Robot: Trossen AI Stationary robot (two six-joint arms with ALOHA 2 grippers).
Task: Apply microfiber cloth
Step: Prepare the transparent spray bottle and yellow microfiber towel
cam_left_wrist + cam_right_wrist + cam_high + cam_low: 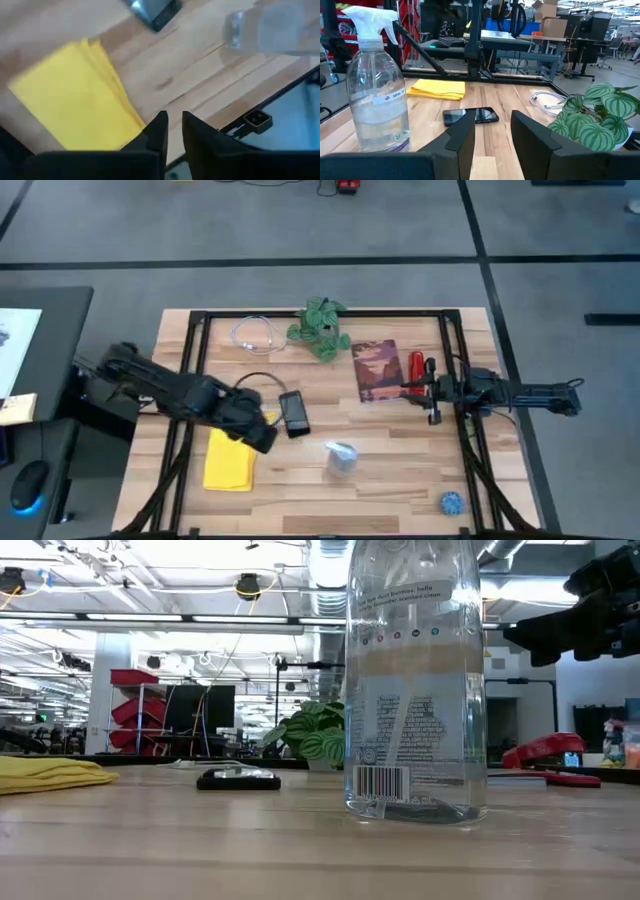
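One microfiber cloth lies folded on the near left part of the wooden table, a soft, bright yellow rectangle with layered edges showing along one side. The left gripper hangs just over the cloth's far right corner, its two dark, wedge-shaped fingers drawn nearly together with only a thin slit between them and nothing held. In the left wrist view the cloth spreads flat on pale, straight-grained planks.

Just right of that gripper lies one black phone, a glossy flat slab. Nearer and further right stands one clear plastic spray bottle, cylindrical, with a white trigger head and a printed label. One small blue ball sits at the near right corner. At the far edge are one coiled white cable and one potted plant with round, striped green leaves. Right of centre lies one reddish booklet, and beside it one red stapler.

The right gripper waits at the right side next to the stapler, its blunt dark fingers parted and empty.
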